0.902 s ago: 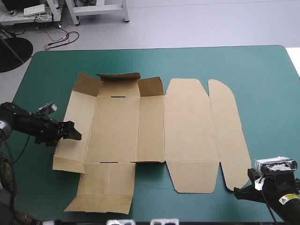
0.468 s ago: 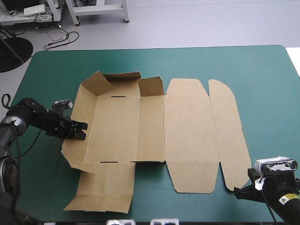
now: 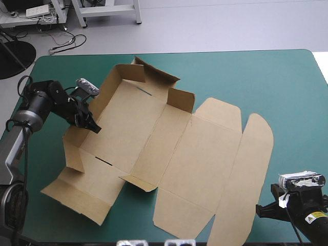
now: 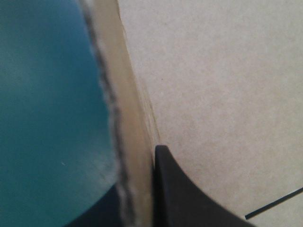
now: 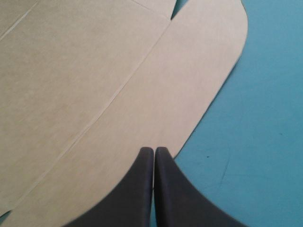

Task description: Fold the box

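1. The box point(image 3: 169, 154) lies open and askew on the teal-green tabletop point(image 3: 287, 87). Most of its brown panels are flat, and the lid end reaches toward the near right corner.
2. Its left side wall point(image 3: 110, 86) stands tilted up off the cover. This is probably because the left end effector point(image 3: 92, 124) holds it by the rim and drags the whole box round by it.
3. The left wrist view shows the black fingers all but pressed together, pinching the wall's raw edge, with one finger inside the box and the other outside.
4. The far end flap point(image 3: 154, 74) also stands up, with nothing holding it.
5. The right end effector point(image 5: 154, 150) is pressed together in one point and holds nothing. It sits low by the curved edge of the rounded lid flap point(image 5: 199, 85), probably waiting its turn. I cannot tell whether it touches the board.
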Action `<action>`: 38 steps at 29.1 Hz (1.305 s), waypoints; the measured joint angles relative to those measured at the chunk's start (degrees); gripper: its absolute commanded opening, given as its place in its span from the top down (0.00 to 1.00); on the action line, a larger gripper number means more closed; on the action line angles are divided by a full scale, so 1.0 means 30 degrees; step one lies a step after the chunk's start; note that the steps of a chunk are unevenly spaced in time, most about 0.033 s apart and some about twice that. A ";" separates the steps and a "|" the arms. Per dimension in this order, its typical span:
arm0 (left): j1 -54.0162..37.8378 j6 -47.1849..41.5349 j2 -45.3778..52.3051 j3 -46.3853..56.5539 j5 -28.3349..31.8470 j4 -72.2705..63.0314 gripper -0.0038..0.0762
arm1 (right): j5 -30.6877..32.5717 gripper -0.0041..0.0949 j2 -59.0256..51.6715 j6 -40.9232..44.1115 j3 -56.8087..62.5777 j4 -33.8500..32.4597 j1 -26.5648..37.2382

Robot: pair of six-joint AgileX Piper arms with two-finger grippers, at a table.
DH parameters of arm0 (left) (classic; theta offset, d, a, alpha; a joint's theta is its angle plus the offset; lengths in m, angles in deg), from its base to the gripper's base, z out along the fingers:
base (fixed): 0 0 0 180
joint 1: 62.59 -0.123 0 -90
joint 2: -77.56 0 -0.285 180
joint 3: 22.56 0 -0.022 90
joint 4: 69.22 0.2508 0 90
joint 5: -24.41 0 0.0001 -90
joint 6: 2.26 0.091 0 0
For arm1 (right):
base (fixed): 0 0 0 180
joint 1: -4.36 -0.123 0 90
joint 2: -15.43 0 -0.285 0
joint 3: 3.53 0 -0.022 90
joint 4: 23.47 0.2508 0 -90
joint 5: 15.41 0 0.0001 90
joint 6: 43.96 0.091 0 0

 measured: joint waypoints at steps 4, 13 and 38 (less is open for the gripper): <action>0.2193 0.0250 0.0007 -0.1761 0.0650 0.2403 0.96 | 0.0000 0.96 0.0000 0.0000 0.0000 0.0000 0.0000; 0.7426 0.0592 0.0007 -0.4584 0.3245 0.7242 0.96 | -0.0040 0.96 0.0000 0.0000 0.0000 0.0000 0.0000; 1.6513 -0.8424 0.0078 0.0679 0.7867 2.0274 0.96 | -0.3104 0.96 0.1558 0.2297 -0.2690 0.0021 0.0000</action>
